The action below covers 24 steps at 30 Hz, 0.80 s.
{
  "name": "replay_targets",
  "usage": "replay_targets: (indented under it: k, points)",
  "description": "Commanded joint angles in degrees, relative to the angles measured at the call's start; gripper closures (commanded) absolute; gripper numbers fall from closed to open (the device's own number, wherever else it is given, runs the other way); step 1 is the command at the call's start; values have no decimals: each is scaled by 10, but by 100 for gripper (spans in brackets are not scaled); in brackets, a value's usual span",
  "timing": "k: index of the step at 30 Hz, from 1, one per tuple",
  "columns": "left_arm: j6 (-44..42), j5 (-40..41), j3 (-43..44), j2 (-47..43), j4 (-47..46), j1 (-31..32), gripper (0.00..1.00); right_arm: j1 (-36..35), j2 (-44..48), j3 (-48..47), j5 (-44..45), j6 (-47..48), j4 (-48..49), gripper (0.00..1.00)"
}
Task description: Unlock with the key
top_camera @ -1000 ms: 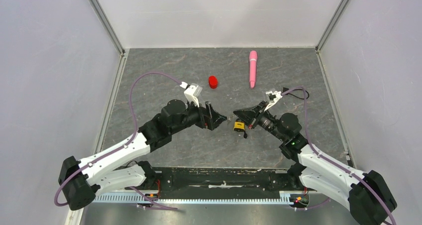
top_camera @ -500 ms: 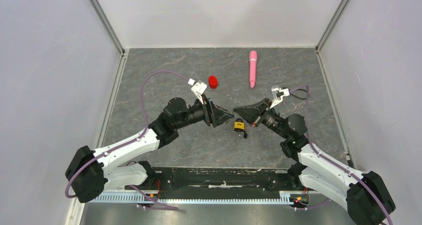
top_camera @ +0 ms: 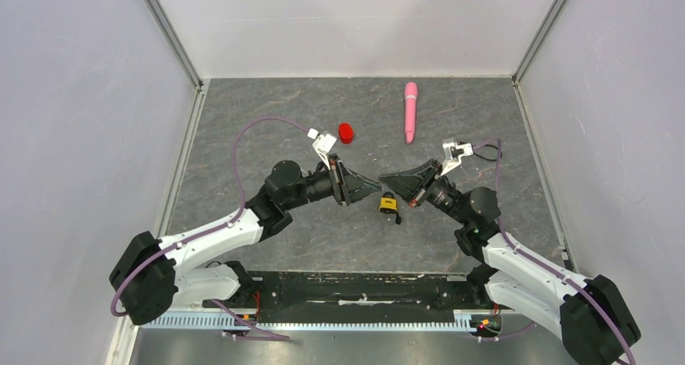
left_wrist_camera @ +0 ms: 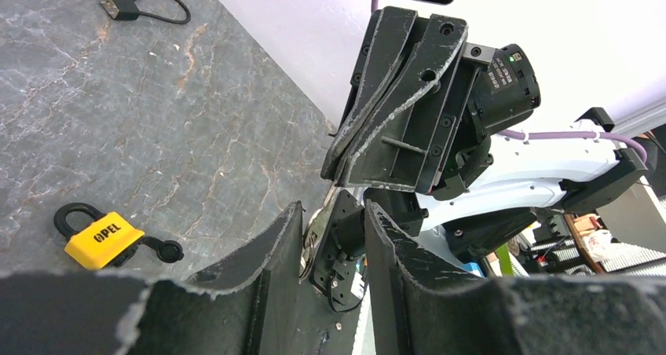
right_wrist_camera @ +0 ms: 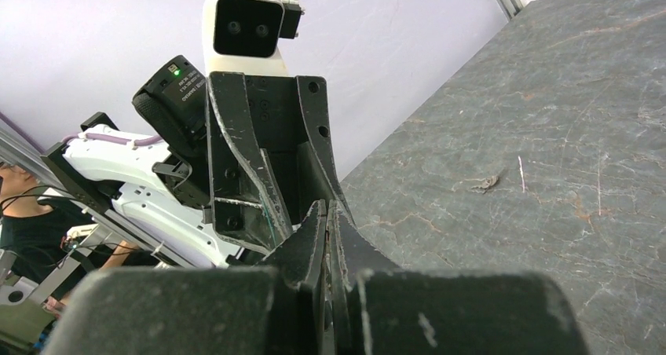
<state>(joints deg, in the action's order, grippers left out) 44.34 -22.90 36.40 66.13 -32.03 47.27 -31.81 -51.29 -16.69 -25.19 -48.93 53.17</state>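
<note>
Pinched almost flat, the right gripper (right_wrist_camera: 328, 214) has its two fingers pressed together with only a hairline slit between them. That fits something very thin being held, and I judge that to be the key (left_wrist_camera: 315, 233). In the left wrist view a pale sliver shows just below those closed tips, too small and half-hidden to identify with certainty. In the right wrist view the key itself cannot be seen.

That sliver hangs in the space between the fingers of the left gripper (left_wrist_camera: 334, 214), close to the inner edge of one finger. The left gripper is only partly open and grasps nothing. The two grippers meet tip to tip, raised off the table (top_camera: 266, 106), each camera looking straight at the other's fingers. This reads as a handover or a re-grip. The key is likely too small to turn from a poor hold, so the second gripper is brought in to take it at a better angle.

The yellow padlock (left_wrist_camera: 102, 236) lies flat on the table just beside and below the meeting point. Its shackle is down and nothing holds it, so it will probably need steadying before the key can go in.

Farther off, a black cord with a block end (left_wrist_camera: 119, 4) lies well apart from the padlock.
</note>
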Motion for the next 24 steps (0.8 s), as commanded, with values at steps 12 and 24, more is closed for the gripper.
replay_targets:
  k: [12, 24]
  points:
    - [33, -20, -12, -6, -51, -2, 64, 14, 3, 8, -8, -12, 36, 100]
    - [38, -22, -17, -9, -63, -2, 81, 16, -3, 15, -14, -18, 47, 100]
